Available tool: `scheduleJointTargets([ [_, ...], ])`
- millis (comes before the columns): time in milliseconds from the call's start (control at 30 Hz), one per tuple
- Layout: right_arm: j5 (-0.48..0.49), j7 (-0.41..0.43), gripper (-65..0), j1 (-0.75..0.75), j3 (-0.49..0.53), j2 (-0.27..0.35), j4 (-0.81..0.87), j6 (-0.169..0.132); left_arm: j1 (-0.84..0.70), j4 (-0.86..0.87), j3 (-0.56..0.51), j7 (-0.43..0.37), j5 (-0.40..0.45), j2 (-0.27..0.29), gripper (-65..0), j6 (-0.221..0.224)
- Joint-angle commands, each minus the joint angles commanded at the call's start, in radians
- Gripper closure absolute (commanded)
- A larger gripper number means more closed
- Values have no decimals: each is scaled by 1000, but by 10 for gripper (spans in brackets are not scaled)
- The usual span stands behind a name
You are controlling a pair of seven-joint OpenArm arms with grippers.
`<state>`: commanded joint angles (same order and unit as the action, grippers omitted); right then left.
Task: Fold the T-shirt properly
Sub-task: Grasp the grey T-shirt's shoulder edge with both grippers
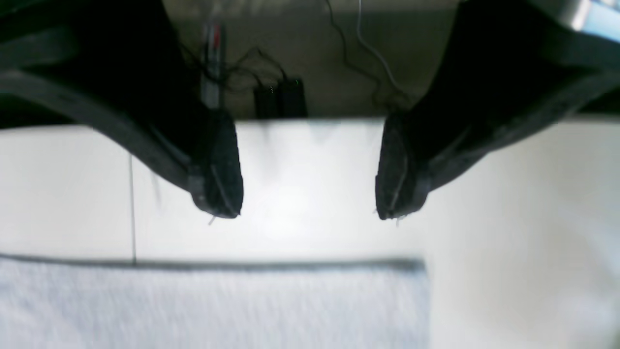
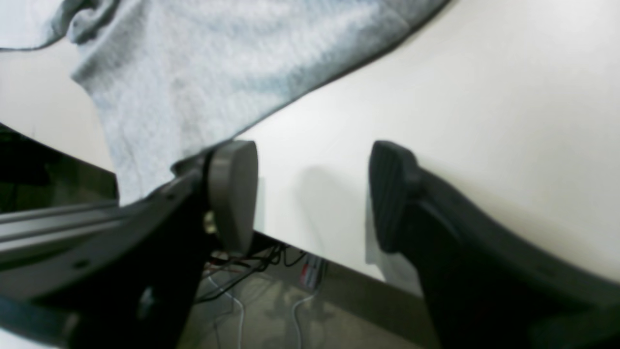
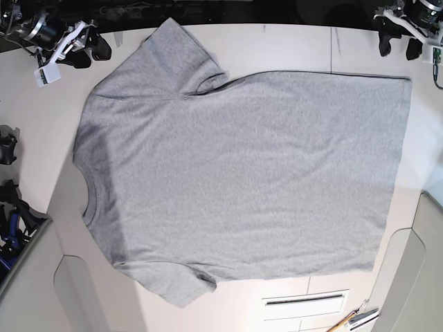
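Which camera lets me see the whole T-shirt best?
The base view: the T-shirt lies spread flat on the table, both sleeves and the neck visible. The left wrist view shows only a blurry strip of one edge, and the right wrist view only part of the shirt beside the right pincer.

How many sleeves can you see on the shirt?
2. On the T-shirt, spread flat on the table, one sleeve lies at the far edge and the other sleeve at the near edge.

The T-shirt [image 3: 242, 180] lies flat across the middle of the worktop [image 3: 297, 47], neck toward the base view's left. The right hand [image 3: 97, 47] sits off its upper-left sleeve, the left hand [image 3: 398, 45] beyond its upper-right hem corner.
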<state>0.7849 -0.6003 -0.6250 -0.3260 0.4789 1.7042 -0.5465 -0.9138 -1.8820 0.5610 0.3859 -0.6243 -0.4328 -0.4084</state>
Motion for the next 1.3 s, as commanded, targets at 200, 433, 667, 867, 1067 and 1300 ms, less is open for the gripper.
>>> scheduleJointTargets([
  [200, 0, 0, -362, 7, 0, -5, 0, 0, 150, 172, 0, 0, -2, -72, -458, 0],
  [433, -3, -8, -362, 6, 0, -74, 0, 0, 264, 350, 0, 15, -4, -101, -458, -6],
  [667, 2, -8, -362, 6, 12, -97, 0, 0, 269, 417, 0, 60, -148, -128, -458, -131],
  [867, 16, -14, -362, 6, 32, -117, 0, 1, 286, 417, 0, 71, -232, -127, -458, -172],
  [1067, 42, -14, -362, 7, 34, -176, 0, 0, 302, 417, -2, 70, -233, -127, -458, -172],
  [1300, 53, -14, -362, 29, 34, -239, 0, 0, 302, 417, -2, 52, -233, -127, -458, -172],
])
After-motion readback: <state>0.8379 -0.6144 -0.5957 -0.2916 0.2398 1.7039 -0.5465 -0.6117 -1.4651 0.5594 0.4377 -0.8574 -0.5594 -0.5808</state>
